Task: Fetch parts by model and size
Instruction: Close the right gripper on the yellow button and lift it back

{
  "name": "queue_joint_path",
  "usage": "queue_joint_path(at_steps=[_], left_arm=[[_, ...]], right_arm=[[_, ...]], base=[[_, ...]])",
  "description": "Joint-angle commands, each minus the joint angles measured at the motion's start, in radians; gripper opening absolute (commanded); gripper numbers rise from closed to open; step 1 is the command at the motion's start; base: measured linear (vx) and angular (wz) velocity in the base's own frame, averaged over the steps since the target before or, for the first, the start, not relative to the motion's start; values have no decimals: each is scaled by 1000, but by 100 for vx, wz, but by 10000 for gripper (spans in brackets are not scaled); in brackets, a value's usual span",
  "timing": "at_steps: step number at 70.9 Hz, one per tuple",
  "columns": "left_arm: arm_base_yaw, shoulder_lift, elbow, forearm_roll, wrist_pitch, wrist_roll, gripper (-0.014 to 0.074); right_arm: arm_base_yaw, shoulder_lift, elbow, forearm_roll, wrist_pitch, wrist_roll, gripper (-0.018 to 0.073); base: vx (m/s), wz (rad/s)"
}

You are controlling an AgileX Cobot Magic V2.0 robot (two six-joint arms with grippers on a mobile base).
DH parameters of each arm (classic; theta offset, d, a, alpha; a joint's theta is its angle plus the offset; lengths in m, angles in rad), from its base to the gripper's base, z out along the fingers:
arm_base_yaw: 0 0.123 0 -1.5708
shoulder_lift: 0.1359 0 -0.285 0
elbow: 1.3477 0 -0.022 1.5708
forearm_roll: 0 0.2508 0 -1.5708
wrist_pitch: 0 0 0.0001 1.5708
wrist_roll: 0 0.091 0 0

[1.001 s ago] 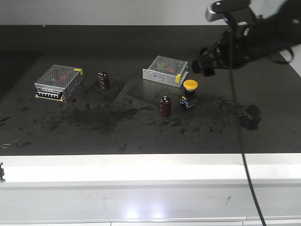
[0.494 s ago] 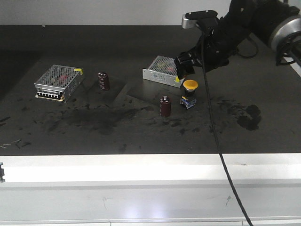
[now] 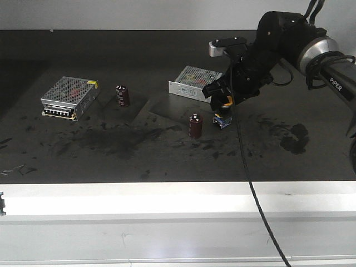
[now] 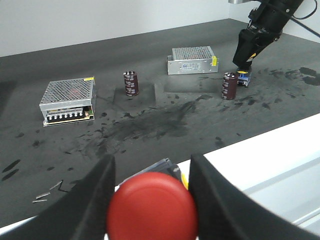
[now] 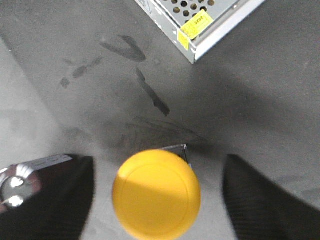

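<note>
The dark, smudged bench [image 3: 111, 161] carries nearly everything. The black right arm [image 3: 289, 39] reaches in over its far right side. Two silver perforated metal boxes lie on the bench, well apart: one at the left [image 3: 69, 97], the other near the middle [image 3: 194, 82]. The right gripper [image 5: 159, 200] hangs just in front of the middle box, jaws partly open. The left gripper [image 4: 152, 200] is over the bench's pale front edge, jaws drawn in on what it carries.

Two dark brown cylindrical capacitors stand upright. One [image 3: 122, 95] is just right of the left box, the other [image 3: 195, 125] in front of the middle box.

The yellow-capped mushroom push-button switch [image 5: 156, 192] stands on the bench just right of the nearer capacitor. It sits between the right jaws, with bare bench showing on both sides of its cap. The red-capped mushroom push-button switch [image 4: 152, 209] is held between the left fingers [image 4: 85, 200], its cap filling the gap.
</note>
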Motion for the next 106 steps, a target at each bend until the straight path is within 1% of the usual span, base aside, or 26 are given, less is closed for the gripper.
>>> queue_joint_path(at_steps=[1, 3, 4, 6, 9, 24, 29, 36, 47, 65, 71, 89, 106], left_arm=[[-7, 9, -26, 7, -87, -2, -7], [-7, 9, -26, 7, -87, -2, -7], [-7, 9, -26, 7, -87, -2, -7], [-7, 9, -26, 7, -87, -2, -7], [-7, 9, -26, 7, -87, -2, -7], [-7, 9, -26, 7, -87, -2, -7], [-7, 9, -26, 7, -87, -2, -7], [-7, 9, -26, 7, -87, -2, -7], [-7, 9, -26, 7, -87, -2, -7], [-7, 9, -26, 7, -87, -2, -7], [-7, 9, -26, 7, -87, -2, -7], [-7, 9, -26, 7, -87, -2, -7], [-7, 9, -26, 7, -87, -2, -7]], right_arm=[[-3, -63, -33, 10, -19, 0, 211], [-3, -63, -33, 10, -15, 0, 154], [-3, -63, -33, 10, -13, 0, 139], [-3, -63, -33, 10, -11, -1, 66], [-3, -66, -33, 10, -10, -1, -16], [-6, -146, -30, 9, -26, -1, -9], [-6, -200, 1, 10, -67, -1, -8], [-6, -293, 95, 9, -152, 3, -6], [-6, -482, 339, 9, -302, -4, -6], [-4, -850, 763, 12, -579, -17, -6], [-4, -972, 900, 18, -652, -24, -6], [-4, -1355, 1222, 22, -750, -22, -6], [-4, -1702, 1468, 70, -850, -22, -6]], base=[[0, 0], [0, 0], [0, 0], [0, 0], [0, 0], [0, 0], [0, 0], [0, 0], [0, 0], [0, 0], [0, 0], [0, 0], [0, 0]])
